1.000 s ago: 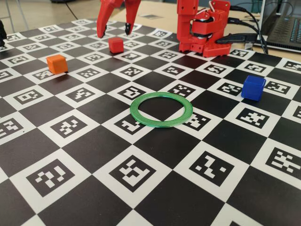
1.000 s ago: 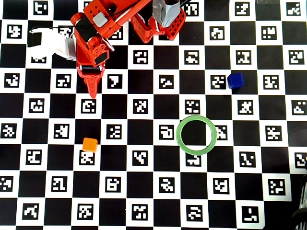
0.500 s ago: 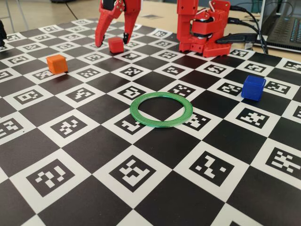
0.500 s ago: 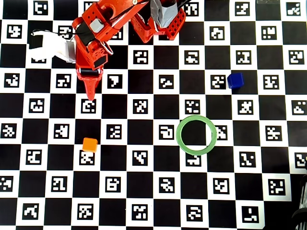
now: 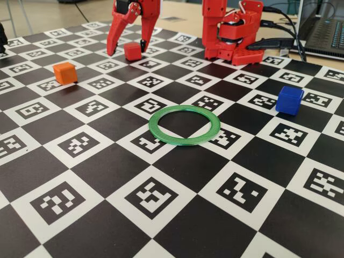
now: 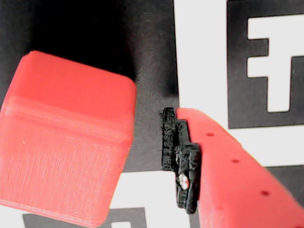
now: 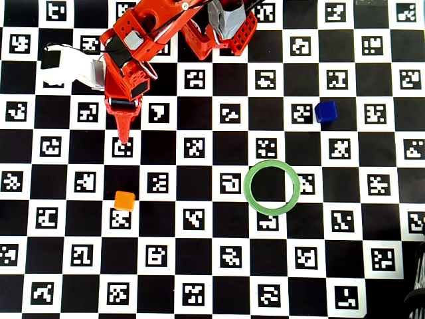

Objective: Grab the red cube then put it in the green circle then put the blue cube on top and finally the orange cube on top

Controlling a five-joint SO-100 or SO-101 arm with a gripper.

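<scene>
Sitting between the spread pincer, the red cube looks matte.

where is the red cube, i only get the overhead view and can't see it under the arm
observer: In the fixed view the red cube sits on the checkered board at the far side, left of the arm's base, between the two fingers of the hand.
operator: is it gripped
observer: No. The wrist view shows a dark gap of bare board between the cube and the padded finger, so that finger is not touching it. In the fixed view the hand is open, with its fingers on either side of the cube.
</scene>
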